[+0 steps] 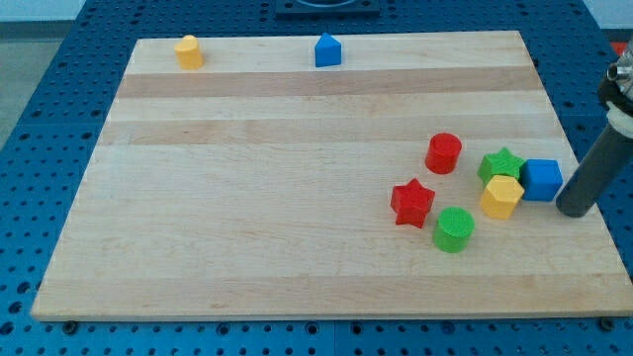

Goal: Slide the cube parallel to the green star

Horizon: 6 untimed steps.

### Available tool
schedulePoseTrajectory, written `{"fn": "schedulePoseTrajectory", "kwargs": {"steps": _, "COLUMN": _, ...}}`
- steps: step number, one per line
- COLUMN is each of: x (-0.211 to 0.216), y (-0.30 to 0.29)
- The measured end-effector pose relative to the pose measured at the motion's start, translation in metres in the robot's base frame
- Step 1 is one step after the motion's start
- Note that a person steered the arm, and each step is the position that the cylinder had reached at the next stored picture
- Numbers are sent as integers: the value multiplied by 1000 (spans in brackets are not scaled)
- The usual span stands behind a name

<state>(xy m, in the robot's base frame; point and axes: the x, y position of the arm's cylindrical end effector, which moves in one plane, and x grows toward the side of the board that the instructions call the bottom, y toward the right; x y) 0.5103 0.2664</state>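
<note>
Bare and holding nothing, my tip rests on pale wood. Just left sits the glossy blue cube, touching the green star.

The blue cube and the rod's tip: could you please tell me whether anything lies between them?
Nothing does. In the camera view my tip stands just to the right of the blue cube, with only a sliver of bare board between.

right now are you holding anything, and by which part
Nothing is held. My tip is a bare rod end standing just to the view's right of the blue cube.
</note>
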Motion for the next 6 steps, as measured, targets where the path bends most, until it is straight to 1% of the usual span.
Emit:
{"fn": "schedulePoseTrajectory", "kwargs": {"steps": 1, "x": -11, "y": 0}}
{"fn": "schedulePoseTrajectory", "kwargs": {"steps": 2, "x": -13, "y": -3}}
{"fn": "schedulePoseTrajectory", "kwargs": {"steps": 6, "x": -2, "y": -29}}
